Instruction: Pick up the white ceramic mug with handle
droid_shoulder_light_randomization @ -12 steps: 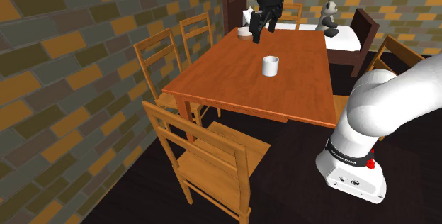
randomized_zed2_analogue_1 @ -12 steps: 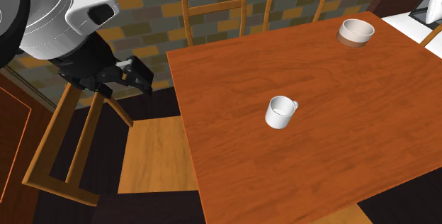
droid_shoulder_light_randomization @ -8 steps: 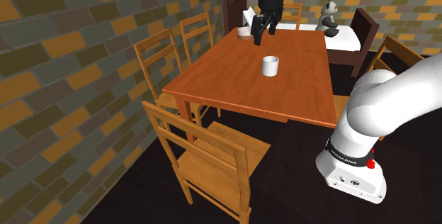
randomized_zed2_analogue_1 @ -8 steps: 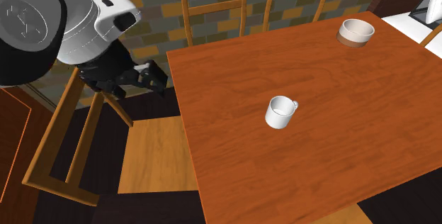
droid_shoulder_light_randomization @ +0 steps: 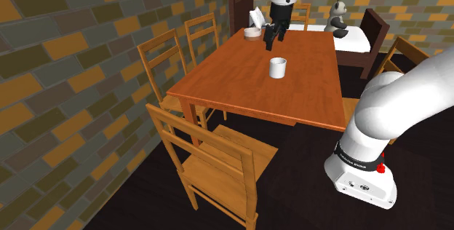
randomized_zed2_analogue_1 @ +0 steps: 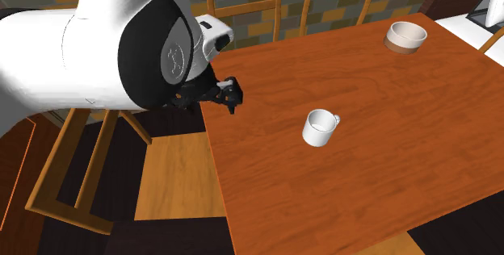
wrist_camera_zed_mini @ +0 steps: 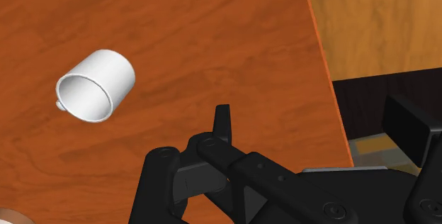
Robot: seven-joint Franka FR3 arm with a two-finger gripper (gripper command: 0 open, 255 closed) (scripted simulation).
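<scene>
On table [randomized_zed2_analogue_1: 363,189], white mug [randomized_zed2_analogue_1: 320,127], seemingly small-handled

One table [droid_shoulder_light_randomization: 240,83] is seen. On it, one white mug [droid_shoulder_light_randomization: 277,68] and one brown bowl [droid_shoulder_light_randomization: 252,33] are counted. Five light wooden chairs [droid_shoulder_light_randomization: 211,159] are counted around the table in the shoulder view: two at that view's left, one at the near end, one at the far end and one at the right. One toy panda [droid_shoulder_light_randomization: 335,16] is counted beyond the table.
</scene>
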